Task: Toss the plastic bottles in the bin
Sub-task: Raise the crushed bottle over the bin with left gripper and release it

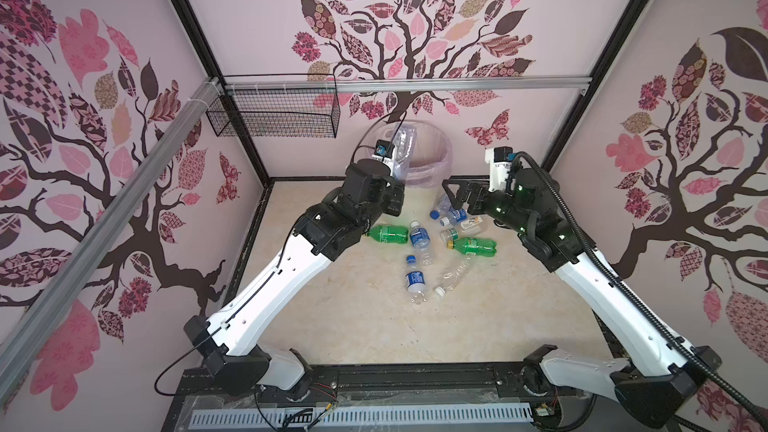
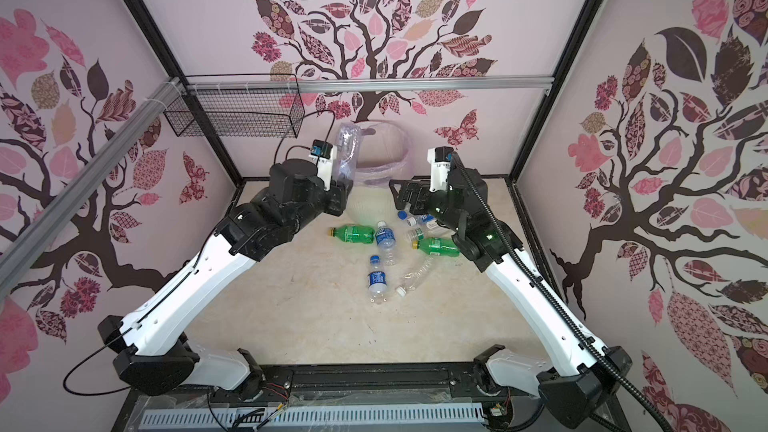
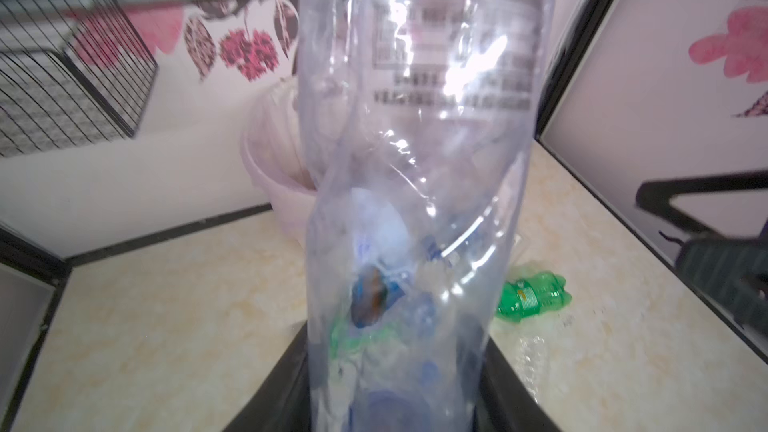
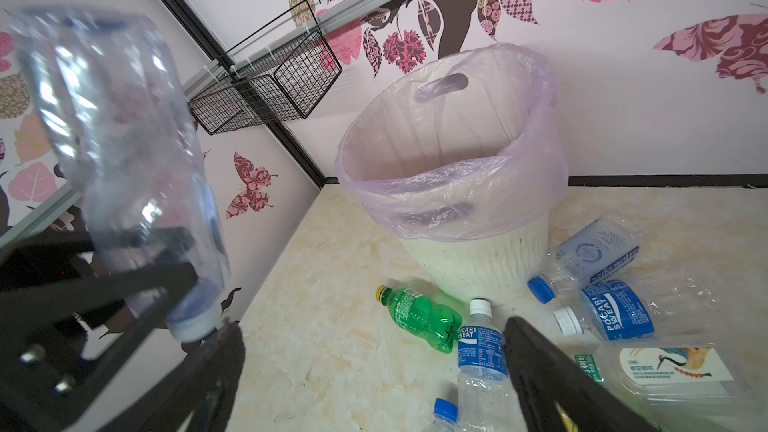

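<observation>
Beside the rim of the bin (image 4: 536,130), the left gripper (image 3: 397,330) clamped a clear bottle (image 3: 415,118). The right gripper (image 4: 372,332) hung jaws apart, empty, above bottles (image 4: 482,351) at the bin's foot.

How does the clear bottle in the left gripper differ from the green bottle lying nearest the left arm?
The clear bottle is held off the table, cap down, in the left gripper; the green bottle lies on its side on the table. The clear bottle has a white cap, the green bottle a yellow one. Both are capped plastic bottles not yet in the bin.
</observation>
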You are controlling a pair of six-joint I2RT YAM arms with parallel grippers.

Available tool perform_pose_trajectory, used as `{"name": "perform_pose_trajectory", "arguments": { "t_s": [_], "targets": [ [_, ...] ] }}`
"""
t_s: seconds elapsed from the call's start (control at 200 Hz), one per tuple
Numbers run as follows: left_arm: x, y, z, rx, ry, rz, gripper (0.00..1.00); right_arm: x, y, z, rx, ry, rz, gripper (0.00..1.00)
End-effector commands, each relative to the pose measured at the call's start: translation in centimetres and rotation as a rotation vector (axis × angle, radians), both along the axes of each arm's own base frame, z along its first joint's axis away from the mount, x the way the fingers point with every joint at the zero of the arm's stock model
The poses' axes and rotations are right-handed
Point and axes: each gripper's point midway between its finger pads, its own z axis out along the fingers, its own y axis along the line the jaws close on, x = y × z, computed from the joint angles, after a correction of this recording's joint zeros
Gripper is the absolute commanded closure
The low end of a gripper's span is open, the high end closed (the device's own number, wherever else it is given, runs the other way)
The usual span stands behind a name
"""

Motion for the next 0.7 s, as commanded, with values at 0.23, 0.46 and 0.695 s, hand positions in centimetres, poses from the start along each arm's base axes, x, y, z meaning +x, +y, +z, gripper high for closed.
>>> {"name": "perform_pose_trajectory", "arguments": {
  "t_s": [0.23,0.46,0.695],
  "targets": [
    [0.9,0.7,16.0,-0.093,-0.452,0.04,0.51,-1.1,-0.7,2.4,-0.02,-0.094,-0.001,0.0],
    [4.9,-0.2,15.6,-0.162,-0.435,0.023,0.51,-0.7,-1.0,2.0,-0.039,-0.099,-0.025,0.0],
    [15.5,-1.5,4.1,-0.183,-0.132,0.033,0.17,-1.1,-1.0,1.3,-0.027,-0.066,-0.018,0.0]
  ]
}}
